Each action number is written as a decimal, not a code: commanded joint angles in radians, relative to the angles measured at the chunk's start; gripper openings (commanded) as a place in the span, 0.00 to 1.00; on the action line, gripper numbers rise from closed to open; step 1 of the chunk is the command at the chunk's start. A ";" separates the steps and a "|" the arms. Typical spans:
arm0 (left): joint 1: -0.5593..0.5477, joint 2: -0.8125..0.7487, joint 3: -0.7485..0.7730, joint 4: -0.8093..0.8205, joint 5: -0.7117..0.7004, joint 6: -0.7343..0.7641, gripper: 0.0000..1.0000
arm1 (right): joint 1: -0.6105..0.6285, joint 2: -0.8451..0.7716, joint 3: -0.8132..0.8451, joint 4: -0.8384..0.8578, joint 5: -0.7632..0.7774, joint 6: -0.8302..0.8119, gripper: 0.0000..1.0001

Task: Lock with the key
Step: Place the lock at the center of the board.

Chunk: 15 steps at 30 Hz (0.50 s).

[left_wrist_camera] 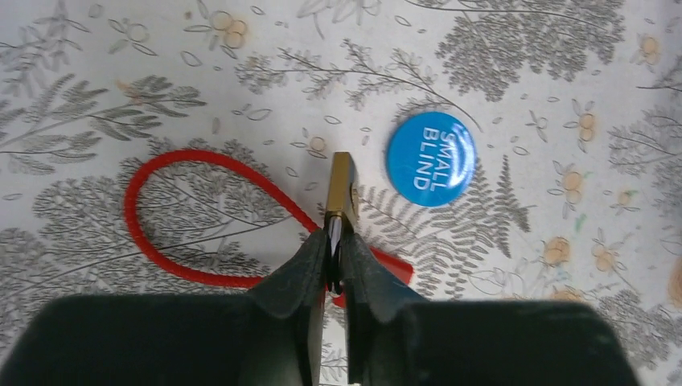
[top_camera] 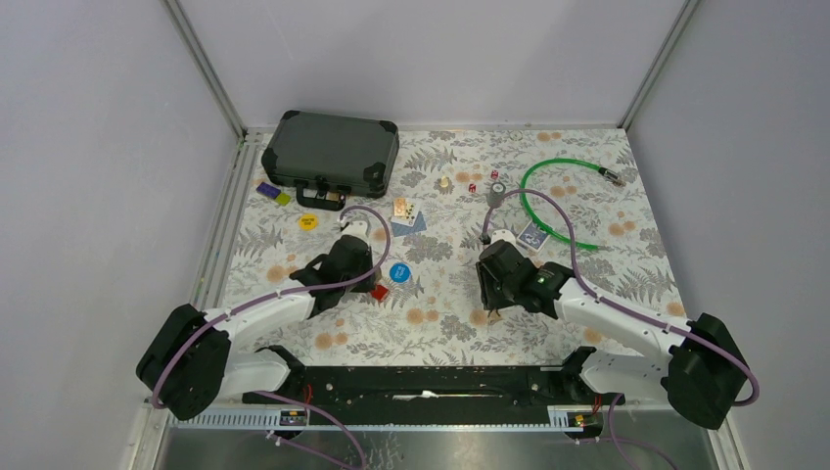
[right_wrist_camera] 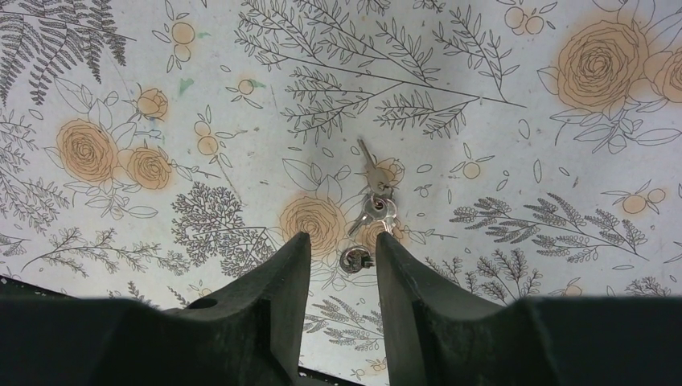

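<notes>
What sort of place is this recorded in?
Probably a lab robot booth, not a home: plain grey walls with metal framing enclose a floral-clothed table, two arms are bolted at its edge, and props lie scattered: a case, a green cable, a chip.

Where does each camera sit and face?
Top external: above, behind the bases, looking down at the table; both arms show.
Left wrist: rides the left arm, looking down; left tool grips the brass padlock.
Right wrist: rides the right arm, looking down at the keys; right tool is open.
Shared: top and left wrist show the blue chip.
</notes>
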 commanded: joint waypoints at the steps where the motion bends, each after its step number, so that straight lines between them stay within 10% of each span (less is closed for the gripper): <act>1: 0.017 -0.012 -0.004 0.004 -0.098 -0.032 0.19 | -0.002 0.014 0.045 0.021 -0.007 -0.019 0.44; 15: 0.025 -0.114 0.040 -0.085 -0.180 -0.040 0.87 | -0.012 0.045 0.110 -0.029 0.027 -0.003 0.47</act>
